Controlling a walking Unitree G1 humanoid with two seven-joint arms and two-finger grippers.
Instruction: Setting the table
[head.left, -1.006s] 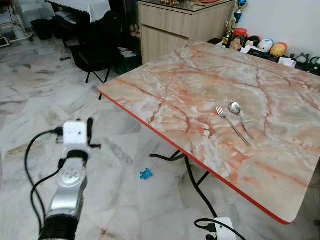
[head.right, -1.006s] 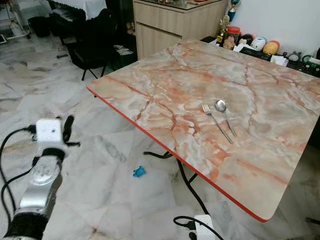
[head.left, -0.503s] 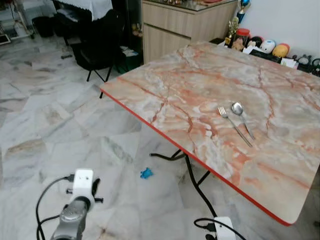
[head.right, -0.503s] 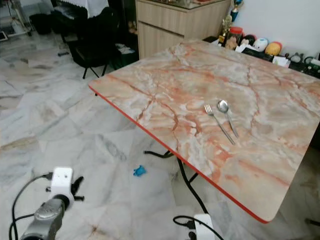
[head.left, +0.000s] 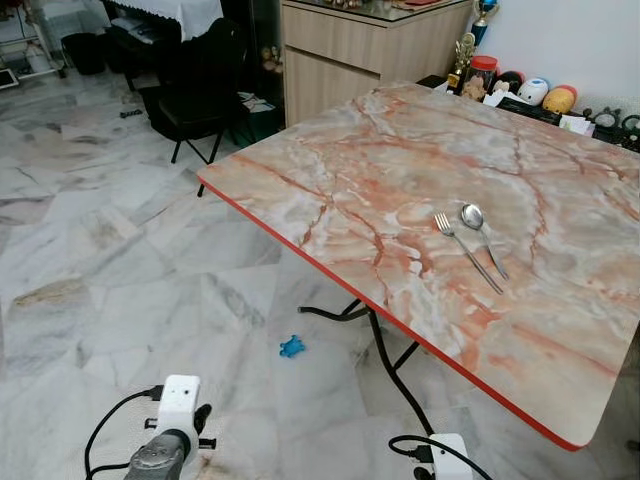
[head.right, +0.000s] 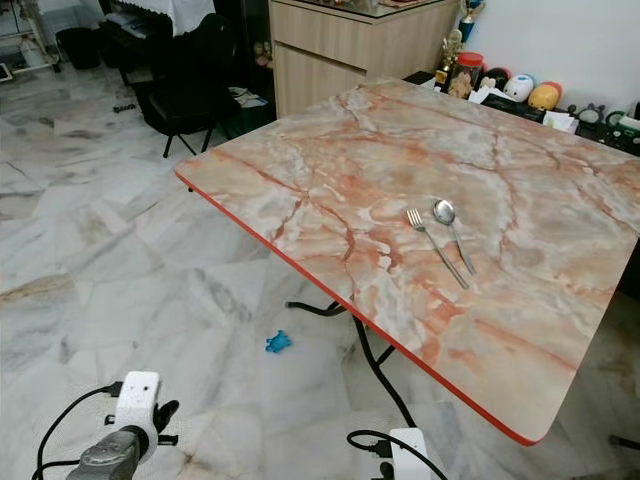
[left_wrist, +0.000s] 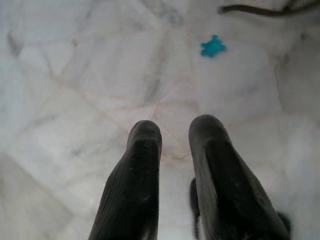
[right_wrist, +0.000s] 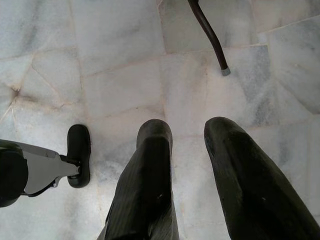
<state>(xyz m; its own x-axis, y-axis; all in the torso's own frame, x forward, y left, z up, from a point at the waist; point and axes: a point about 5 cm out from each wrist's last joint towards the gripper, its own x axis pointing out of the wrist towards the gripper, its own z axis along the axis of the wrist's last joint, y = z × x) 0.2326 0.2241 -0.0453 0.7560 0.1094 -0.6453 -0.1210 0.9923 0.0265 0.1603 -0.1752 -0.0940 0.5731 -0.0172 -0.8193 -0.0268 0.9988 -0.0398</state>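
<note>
left eye view has the marble-patterned folding table with its red edge running from centre left to lower right, and on it, right of centre, a fork and a spoon lie side by side, just beside each other, handles pointing toward the lower right. the left gripper hangs low at the bottom left of the frame over the pale marble floor, its two black fingers slightly parted and holding nothing. the right gripper, seen only in the right wrist view, points down at the floor near a black table leg, fingers also apart and empty. a small blue toy lies on the floor under the table edge. a wooden cabinet stands at upper centre, a black chair beside it.
</note>
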